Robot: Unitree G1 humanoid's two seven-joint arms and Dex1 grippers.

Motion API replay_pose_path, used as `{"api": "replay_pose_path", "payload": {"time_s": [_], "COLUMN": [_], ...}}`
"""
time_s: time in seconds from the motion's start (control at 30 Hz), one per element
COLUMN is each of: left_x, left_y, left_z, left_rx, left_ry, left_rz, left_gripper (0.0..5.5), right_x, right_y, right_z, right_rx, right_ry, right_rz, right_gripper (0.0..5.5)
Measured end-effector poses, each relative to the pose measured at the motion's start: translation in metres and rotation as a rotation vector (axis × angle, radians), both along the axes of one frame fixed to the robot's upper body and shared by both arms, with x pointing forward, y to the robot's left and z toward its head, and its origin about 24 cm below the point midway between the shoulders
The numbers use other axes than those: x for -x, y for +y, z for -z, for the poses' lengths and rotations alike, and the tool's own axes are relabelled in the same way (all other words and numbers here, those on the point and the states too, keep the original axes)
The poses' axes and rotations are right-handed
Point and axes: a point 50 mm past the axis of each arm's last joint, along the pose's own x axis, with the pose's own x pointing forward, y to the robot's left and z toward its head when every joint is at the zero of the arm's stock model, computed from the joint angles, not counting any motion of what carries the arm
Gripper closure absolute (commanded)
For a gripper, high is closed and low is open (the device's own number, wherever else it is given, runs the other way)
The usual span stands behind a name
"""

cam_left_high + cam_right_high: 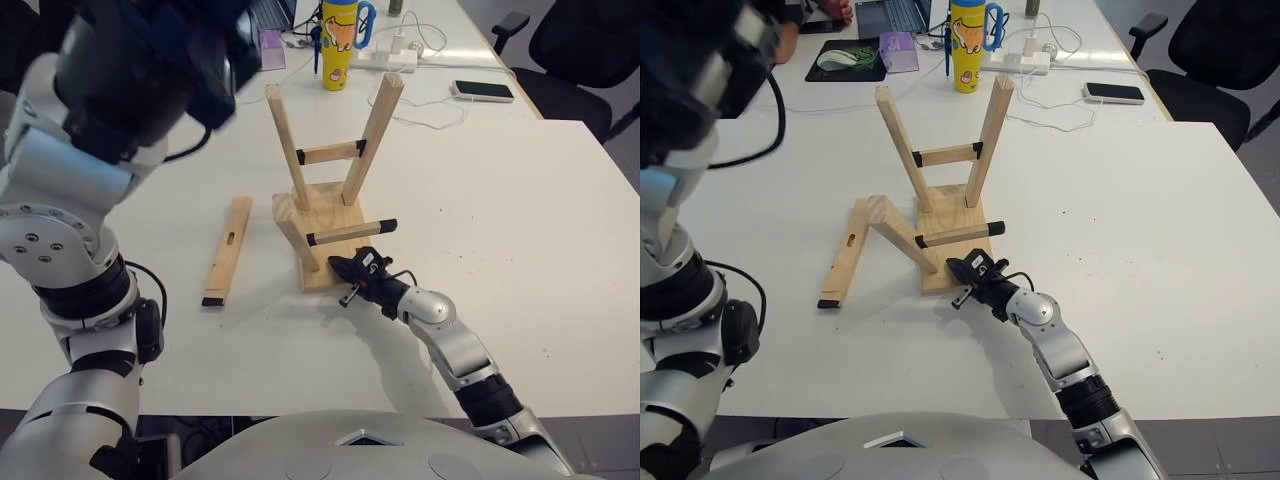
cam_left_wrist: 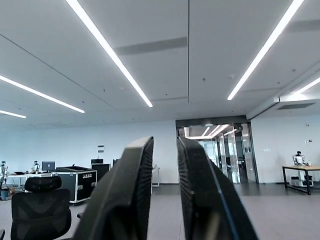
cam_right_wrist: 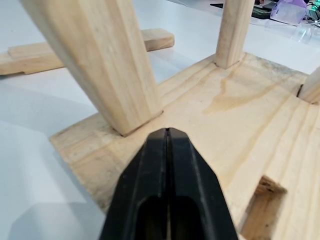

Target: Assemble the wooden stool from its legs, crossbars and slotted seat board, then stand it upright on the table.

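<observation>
I've got the seat board lying flat on the table, underside up, pale wood. Three legs stand in it. The left far leg and the right far leg splay apart toward their free ends, with a short crossbar joining them partway up. The near leg rises tilted from the board's near left corner, and a second crossbar juts from it to the right, its black-tipped end hanging free. An empty slot shows in the board. The fourth leg lies flat just left of the board, not touching it — slotted, black at its near end.
</observation>
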Motion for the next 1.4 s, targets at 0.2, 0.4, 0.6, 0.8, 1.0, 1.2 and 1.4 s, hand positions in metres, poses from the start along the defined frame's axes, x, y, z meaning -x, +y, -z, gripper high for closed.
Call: {"api": "replay_pose_path", "payload": {"time_s": [0.2, 0.4, 0.6, 0.8, 1.0, 1.2, 1.4], "left_x": [-0.009, -0.021, -0.030, -0.043, -0.039, -0.051, -0.065], "left_y": [-0.018, -0.039, -0.037, -0.024, 0.007, 0.061, 0.101], "left_z": [0.032, 0.137, 0.136, 0.103, 0.047, 0.046, 0.092], "left_rx": [-0.145, -0.728, -0.712, -0.476, -0.181, -0.193, -0.303], "left_ry": [0.096, 0.242, 0.117, 0.069, -0.021, 0.044, 0.235], "left_rz": [-0.032, -0.118, -0.207, -0.305, -0.414, -0.653, -0.923], "left_gripper": [5.48, 5.48, 5.48, 5.48, 5.48, 5.48, 4.62], "right_x": [-0.002, -0.002, -0.005, -0.006, 0.007, 0.023, 0.050], "right_y": [0.001, 0.003, 0.005, 0.003, -0.009, -0.011, -0.028], "right_z": [0.002, 0.001, 0.003, 0.003, 0.001, -0.028, -0.010], "right_rx": [-0.002, -0.003, 0.007, 0.008, -0.130, -0.281, -0.149], "right_ry": [-0.004, -0.018, -0.019, -0.047, -0.109, -0.094, 0.151], "right_rz": [-0.001, -0.009, -0.006, 0.011, 0.027, -0.120, -0.308], "right_gripper": [5.50, 5.50, 5.50, 5.50, 5.50, 5.50, 5.50]}}
